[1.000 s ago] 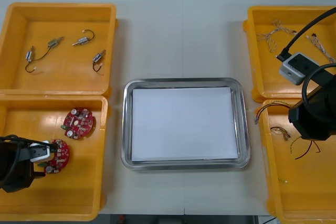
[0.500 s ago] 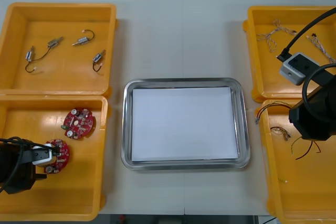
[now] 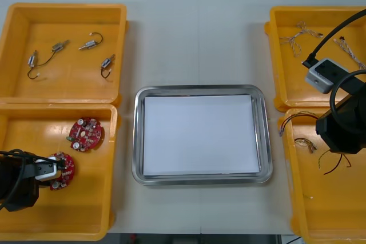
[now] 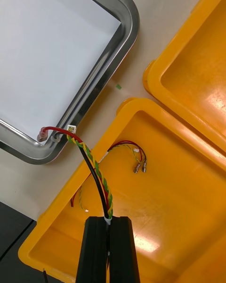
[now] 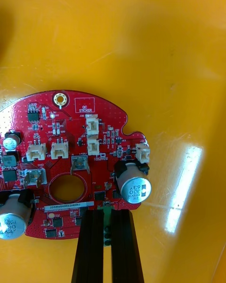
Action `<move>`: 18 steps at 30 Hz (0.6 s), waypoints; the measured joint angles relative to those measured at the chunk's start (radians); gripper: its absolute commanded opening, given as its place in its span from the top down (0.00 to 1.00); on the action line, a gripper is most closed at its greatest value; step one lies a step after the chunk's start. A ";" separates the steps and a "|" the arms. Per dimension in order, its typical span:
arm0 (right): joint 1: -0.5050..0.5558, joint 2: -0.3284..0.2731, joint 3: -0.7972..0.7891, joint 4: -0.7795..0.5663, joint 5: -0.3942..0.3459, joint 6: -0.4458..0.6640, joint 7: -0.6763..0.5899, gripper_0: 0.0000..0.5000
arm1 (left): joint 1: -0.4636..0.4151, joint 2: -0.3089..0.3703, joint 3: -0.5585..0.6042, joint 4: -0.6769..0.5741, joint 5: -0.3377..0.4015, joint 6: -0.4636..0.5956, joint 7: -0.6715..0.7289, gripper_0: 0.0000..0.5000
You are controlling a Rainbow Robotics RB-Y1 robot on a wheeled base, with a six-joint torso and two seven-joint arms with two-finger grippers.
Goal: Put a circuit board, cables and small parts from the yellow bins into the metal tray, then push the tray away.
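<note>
**Left pincer slips back with its board; right side holds its cable**

Left arm. Your left pincer sits low in the near left bin. Its fingers are drawn narrow and nipped on the rim of a circuit board. The wrist view shows the board's edge caught between the fingertips.
- Against the picture a second ago, arm and board have slid a touch toward the bin's near outer corner.
- The gap to the second board has opened slightly, and that board has not moved.
- You cannot tell whether the held board is clear of the bin floor.

Right arm. Your right pincer hangs over the near right bin, closed to a cable's width on a red and yellow cable.
- The cable arcs away from the fingertips, and its connector end reaches past the bin's inner rim toward the right side of the metal tray.
- Contact with the tray cannot be judged.
- The arm is placed as it was a second ago; the cable's free end has dipped very slightly.

Other things. The tray is white inside and sits mid-desk between the bins, unmoved. The small metal parts lie in the far left bin, as before.
</note>
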 measured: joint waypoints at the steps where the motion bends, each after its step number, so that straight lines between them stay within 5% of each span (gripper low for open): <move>1: 0.000 0.000 0.000 0.000 0.000 0.000 0.000 1.00 | 0.000 0.000 0.000 0.000 0.000 0.000 0.000 1.00; 18: 0.000 0.000 0.000 -0.008 0.000 0.000 0.000 1.00 | -0.011 0.000 0.017 -0.001 0.016 0.074 0.000 1.00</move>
